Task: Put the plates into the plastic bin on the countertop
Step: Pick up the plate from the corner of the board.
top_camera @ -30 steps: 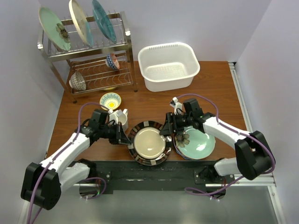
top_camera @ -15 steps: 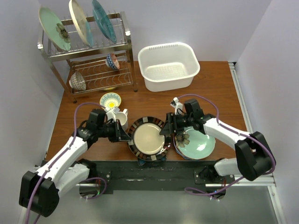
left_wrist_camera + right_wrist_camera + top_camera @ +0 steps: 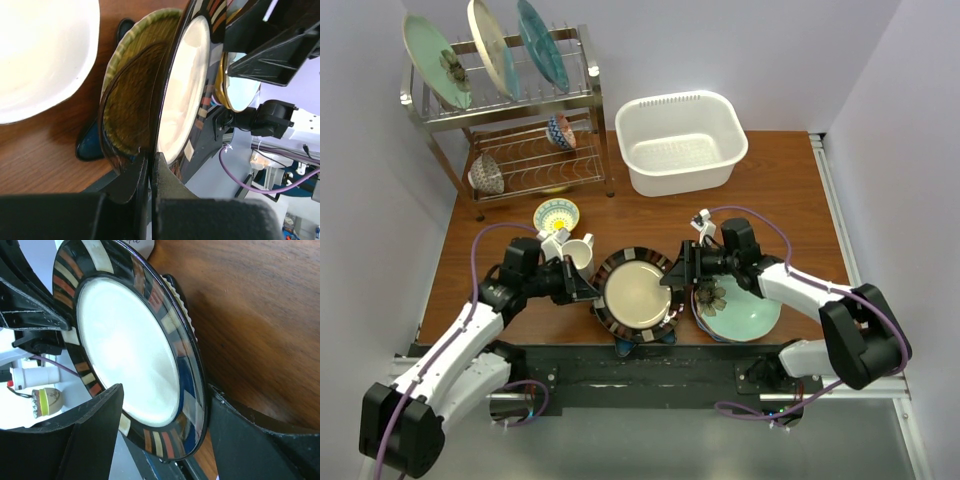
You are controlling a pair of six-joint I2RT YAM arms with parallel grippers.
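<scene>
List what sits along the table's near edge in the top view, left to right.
left hand → striped plate → right hand → mint plate

Top view high at near edge, overlooks countertop (image 3: 780, 190); wrist views close, sharing striped plate (image 3: 638, 295)
</scene>
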